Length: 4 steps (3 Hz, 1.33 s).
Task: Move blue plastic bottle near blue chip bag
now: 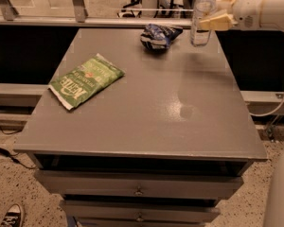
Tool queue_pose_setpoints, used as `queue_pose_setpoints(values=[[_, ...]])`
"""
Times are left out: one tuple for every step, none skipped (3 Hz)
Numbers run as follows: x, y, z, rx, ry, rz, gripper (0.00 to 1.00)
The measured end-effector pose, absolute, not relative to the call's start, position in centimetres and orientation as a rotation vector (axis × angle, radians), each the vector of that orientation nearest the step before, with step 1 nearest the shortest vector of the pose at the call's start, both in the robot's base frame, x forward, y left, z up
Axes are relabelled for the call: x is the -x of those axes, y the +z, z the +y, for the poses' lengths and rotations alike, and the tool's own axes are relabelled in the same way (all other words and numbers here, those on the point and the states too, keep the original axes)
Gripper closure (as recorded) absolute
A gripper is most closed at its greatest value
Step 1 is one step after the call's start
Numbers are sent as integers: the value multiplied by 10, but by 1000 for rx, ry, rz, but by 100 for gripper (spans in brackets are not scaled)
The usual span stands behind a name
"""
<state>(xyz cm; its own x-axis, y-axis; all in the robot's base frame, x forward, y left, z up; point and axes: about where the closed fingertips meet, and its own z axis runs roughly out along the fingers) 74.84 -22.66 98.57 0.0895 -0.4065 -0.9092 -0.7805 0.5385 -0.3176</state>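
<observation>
Your claw [212, 21] is pinching the bottle [200, 32] upright at the desk's [146, 122] far right corner, near the blue chip bag [158, 34]. Lower it straight, seat the base flat, then let go gently without tipping it.
</observation>
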Motion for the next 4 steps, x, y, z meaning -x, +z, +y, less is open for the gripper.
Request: queue_pose_setpoints(values=[[-776,986,-215,1035,392,1517,100],[-794,972,-195,1023,449,1552,100],[-804,957,-190,982,506,1607,100],[-807,951,-190,956,534,1633,100]])
